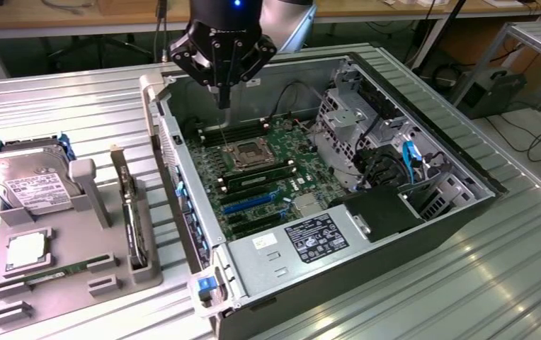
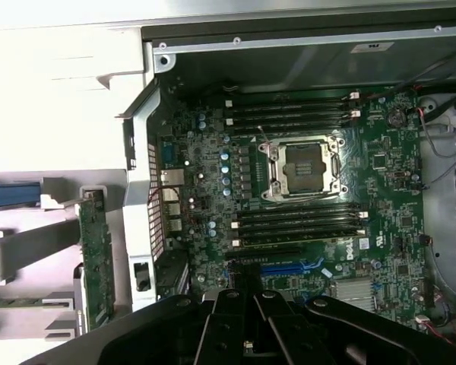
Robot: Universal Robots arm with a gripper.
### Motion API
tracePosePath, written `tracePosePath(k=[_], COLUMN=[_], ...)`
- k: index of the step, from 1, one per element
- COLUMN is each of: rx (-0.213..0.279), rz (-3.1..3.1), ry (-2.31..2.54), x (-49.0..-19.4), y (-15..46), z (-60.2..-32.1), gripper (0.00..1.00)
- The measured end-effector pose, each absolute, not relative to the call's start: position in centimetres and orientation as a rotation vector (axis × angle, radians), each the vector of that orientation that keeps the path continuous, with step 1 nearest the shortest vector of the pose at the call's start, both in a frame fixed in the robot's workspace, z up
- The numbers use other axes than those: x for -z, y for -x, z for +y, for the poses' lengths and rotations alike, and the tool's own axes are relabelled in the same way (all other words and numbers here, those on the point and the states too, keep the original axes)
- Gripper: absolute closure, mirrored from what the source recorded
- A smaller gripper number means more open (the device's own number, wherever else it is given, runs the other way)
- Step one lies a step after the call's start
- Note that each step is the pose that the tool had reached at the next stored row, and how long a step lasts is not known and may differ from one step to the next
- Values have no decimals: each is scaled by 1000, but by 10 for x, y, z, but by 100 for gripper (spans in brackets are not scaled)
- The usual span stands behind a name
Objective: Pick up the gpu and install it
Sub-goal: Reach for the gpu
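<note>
Exterior view: an open computer case (image 1: 431, 237) lies on its side, its motherboard (image 1: 261, 177) exposed. A gray tray (image 1: 143, 276) sits just beside it at the exterior view's left. The claw (image 1: 222, 95) hangs over the motherboard, pinched shut and empty. The gpu (image 1: 131, 212) stands on edge in the tray.

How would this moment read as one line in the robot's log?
fingers: shut, empty, above open case | gpu: upright in holder beside case, untouched | install: not done
</note>
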State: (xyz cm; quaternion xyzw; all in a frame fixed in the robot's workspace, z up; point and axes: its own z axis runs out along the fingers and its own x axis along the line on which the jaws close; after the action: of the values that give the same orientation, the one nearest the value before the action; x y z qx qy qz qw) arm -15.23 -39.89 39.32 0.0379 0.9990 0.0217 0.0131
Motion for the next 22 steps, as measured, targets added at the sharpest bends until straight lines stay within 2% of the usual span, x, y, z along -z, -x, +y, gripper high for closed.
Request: tracePosePath(k=[22], rx=[-68], rz=[3112], ry=[-118], x=[-393], y=[157], z=[-399], gripper=[89])
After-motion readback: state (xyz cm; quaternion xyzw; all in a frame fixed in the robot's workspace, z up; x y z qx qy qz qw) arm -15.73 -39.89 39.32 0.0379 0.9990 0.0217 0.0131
